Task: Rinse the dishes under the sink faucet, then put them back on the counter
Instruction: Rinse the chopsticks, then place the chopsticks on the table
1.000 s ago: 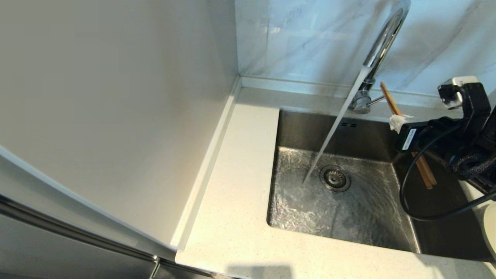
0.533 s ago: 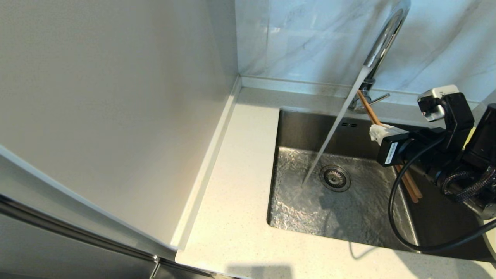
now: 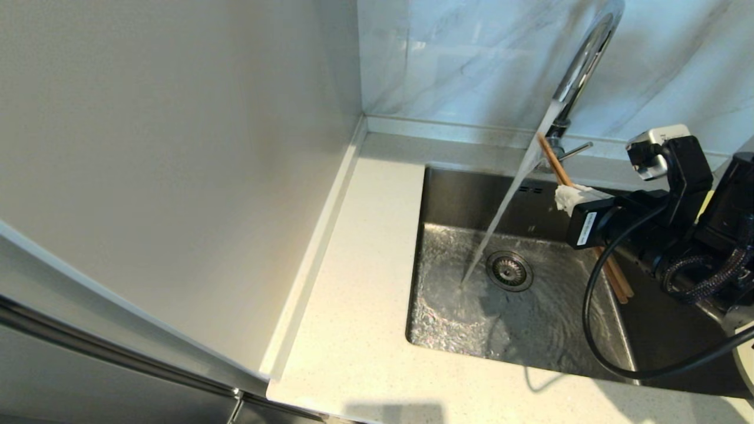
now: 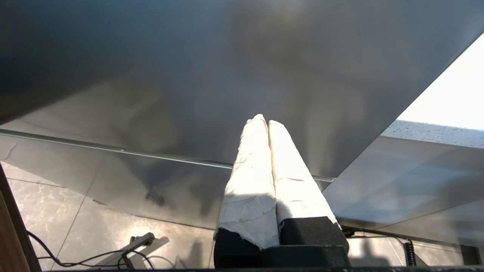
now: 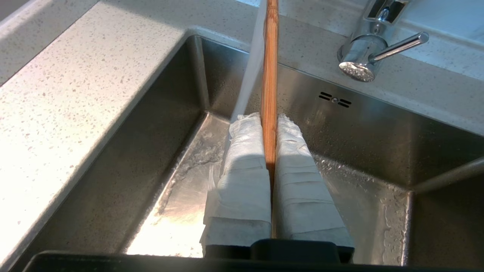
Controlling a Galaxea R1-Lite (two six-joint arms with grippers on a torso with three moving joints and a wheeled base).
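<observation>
My right gripper [image 3: 566, 198] hangs over the right side of the sink [image 3: 447, 194], shut on the brown wooden chopsticks [image 3: 552, 160]. They stand tilted; their upper end sits at the edge of the water stream [image 3: 500, 212] falling from the chrome faucet [image 3: 580, 65]. In the right wrist view the chopsticks [image 5: 270, 71] rise between my white-wrapped fingertips [image 5: 247, 128], with the stream [image 5: 250, 71] right beside them. My left gripper [image 4: 264, 121] is parked low, away from the sink, shut on nothing. The bowl is out of view.
Water spreads over the sink floor around the drain strainer [image 3: 509, 271]. The faucet's lever handle [image 5: 401, 41] sticks out behind the chopsticks. Speckled counter [image 3: 365, 265] lies left of the sink, against a tall wall panel [image 3: 177, 176]. A pale round dish edge [image 3: 746, 347] shows at far right.
My right gripper has moved left across the sink with the chopsticks. Their upper end has come from right of the faucet base to the water stream.
</observation>
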